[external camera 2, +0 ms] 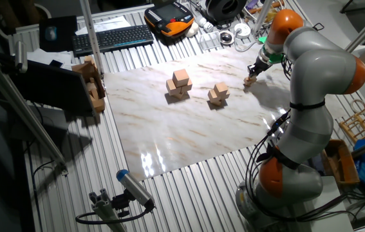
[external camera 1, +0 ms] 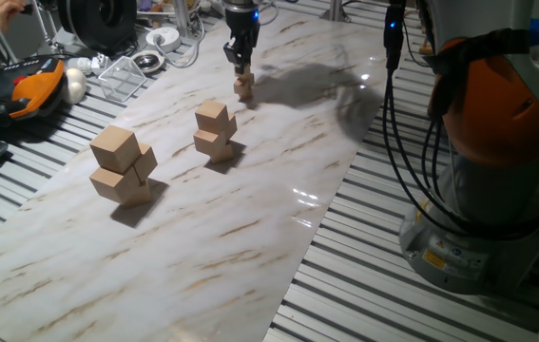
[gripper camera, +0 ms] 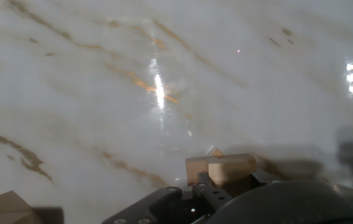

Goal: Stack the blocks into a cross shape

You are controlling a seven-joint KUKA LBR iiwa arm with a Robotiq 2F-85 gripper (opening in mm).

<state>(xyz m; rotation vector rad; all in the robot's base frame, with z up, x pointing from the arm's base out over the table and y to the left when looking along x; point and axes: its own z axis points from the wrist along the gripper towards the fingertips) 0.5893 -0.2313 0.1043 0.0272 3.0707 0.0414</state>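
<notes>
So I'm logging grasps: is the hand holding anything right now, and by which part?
Cannot be told for sure. The hand sits right over the small block stack, fingers at the top block, but no view shows whether they clamp it.

Marble-patterned board lying on a slatted metal table

The board (external camera 1: 279, 142) is carrying three block stacks: large tan cubes (external camera 1: 123, 167), medium tan cubes (external camera 1: 215, 131), and the tiny blocks (external camera 1: 244, 87) sitting near its far edge.

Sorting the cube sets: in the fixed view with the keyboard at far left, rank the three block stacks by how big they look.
1. Left stack, largest, though nearest the camera.
2. Middle stack.
3. Tiny stack under the gripper, smallest, also farthest.
</notes>
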